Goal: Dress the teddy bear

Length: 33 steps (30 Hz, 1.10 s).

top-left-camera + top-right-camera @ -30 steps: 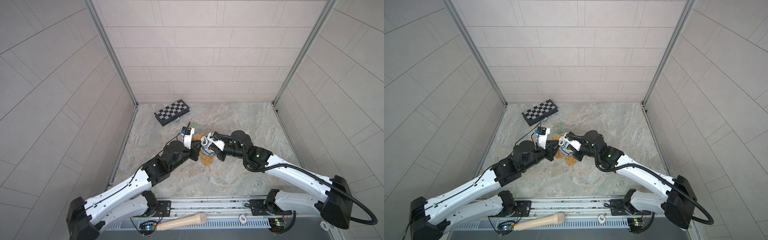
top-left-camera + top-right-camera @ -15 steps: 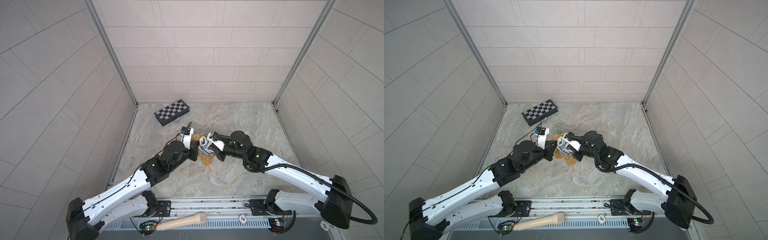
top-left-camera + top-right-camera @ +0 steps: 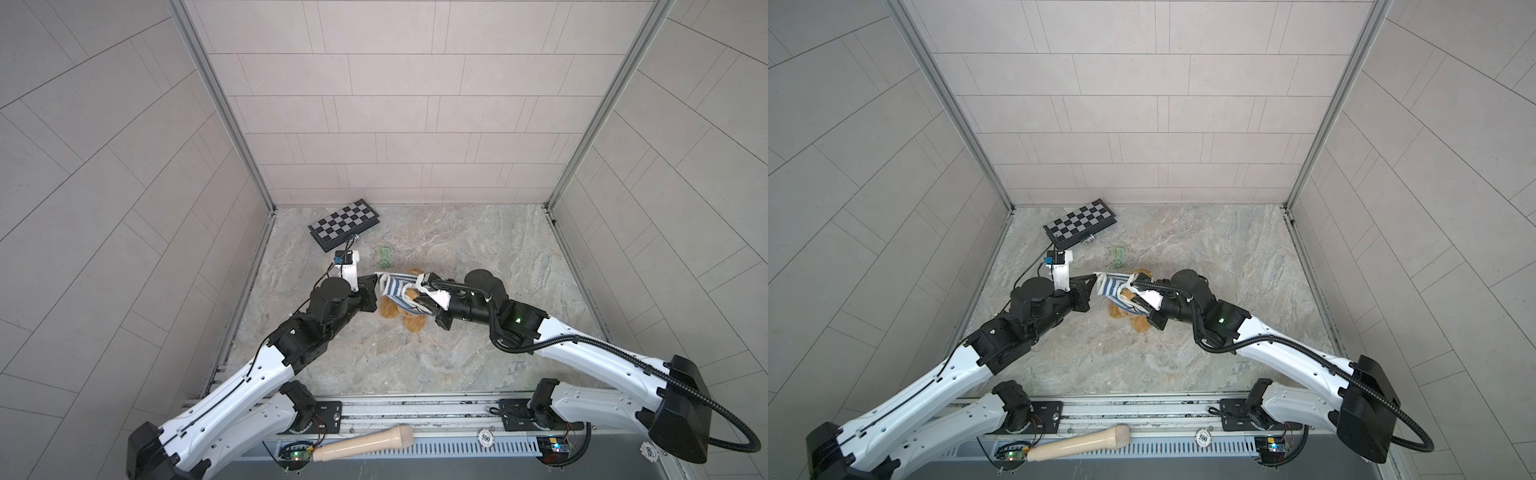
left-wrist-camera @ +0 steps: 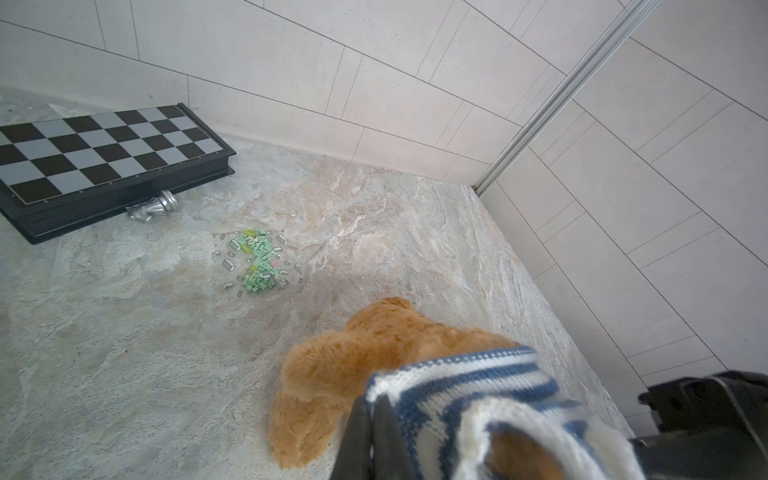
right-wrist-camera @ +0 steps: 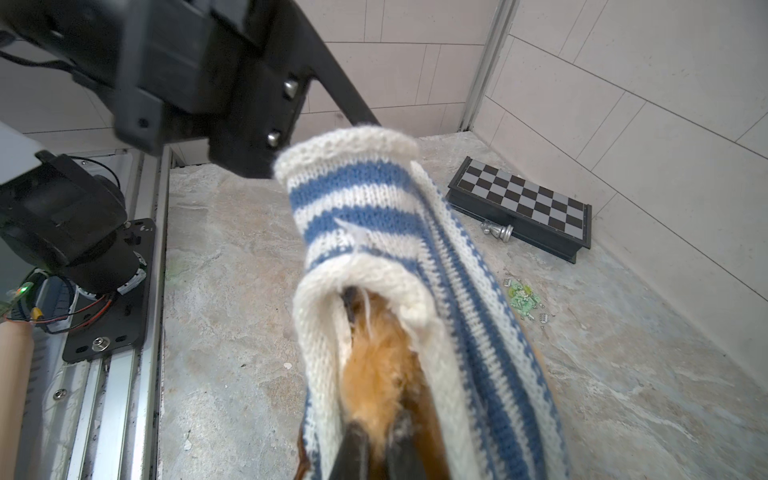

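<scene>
- The teddy bear (image 3: pixel 409 321) lies near the middle of the worktop (image 3: pixel 478 249), between the two arms, with its golden-brown legs stretched toward the front rail
- A blue-and-white striped sweater (image 3: pixel 394 291) covers the bear's upper part; in both top views only the legs and a bit of fur at the far end show outside the knit
- The left hand (image 3: pixel 376 286) is closed tight on the sweater's white ribbed edge, and the knit runs taut from that pinch across to the other arm
- In the left wrist view its two dark fingers (image 4: pixel 360 432) meet at the hem, with the stripes folding over them and a plush leg just beyond
- The right hand (image 5: pixel 380 432) is also closed, reaching in from the bear's other side
- Fur seems to sit between its fingers, with knit draped on both sides, but the view is too close to say whether yarn is caught as well
- A folded chessboard (image 3: pixel 344 224) rests at the back left of the worktop, well apart from the bear
- A silver chess piece (image 4: pixel 156 205) lies on its side against the board's near edge
- A small heap of green bits (image 3: pixel 383 257) sits between the board and the bear
- A pale wooden handle (image 3: pixel 365 442) lies on the front rail between the arm bases
</scene>
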Each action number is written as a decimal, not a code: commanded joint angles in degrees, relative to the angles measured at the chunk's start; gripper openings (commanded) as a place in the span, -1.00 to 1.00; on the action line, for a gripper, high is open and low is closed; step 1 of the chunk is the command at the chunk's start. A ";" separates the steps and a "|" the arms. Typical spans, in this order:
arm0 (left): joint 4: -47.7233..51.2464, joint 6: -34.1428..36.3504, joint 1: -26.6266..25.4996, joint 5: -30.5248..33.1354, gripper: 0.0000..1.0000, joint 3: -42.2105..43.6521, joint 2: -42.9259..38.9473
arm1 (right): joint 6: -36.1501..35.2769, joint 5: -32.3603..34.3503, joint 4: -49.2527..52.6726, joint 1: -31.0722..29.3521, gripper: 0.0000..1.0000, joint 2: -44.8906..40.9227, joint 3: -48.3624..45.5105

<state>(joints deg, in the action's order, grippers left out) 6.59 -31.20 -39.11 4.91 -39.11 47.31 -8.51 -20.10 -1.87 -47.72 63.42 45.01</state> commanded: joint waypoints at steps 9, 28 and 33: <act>-4.74 -4.23 7.89 -5.97 -1.00 6.15 1.73 | -5.69 -4.95 0.20 -2.59 -1.00 -3.08 -1.07; -4.03 -2.50 9.94 -12.00 -1.00 13.90 7.70 | -7.14 -8.36 -8.45 -4.31 -1.00 -7.74 -6.28; -5.12 -2.60 13.74 -14.31 -1.00 14.77 8.26 | -6.67 -7.49 -6.79 -4.31 -1.00 -9.85 -6.11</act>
<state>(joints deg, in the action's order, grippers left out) -1.87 -34.89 -27.97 -14.26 -26.39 54.35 -14.44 -23.00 -5.19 -51.33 57.89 37.98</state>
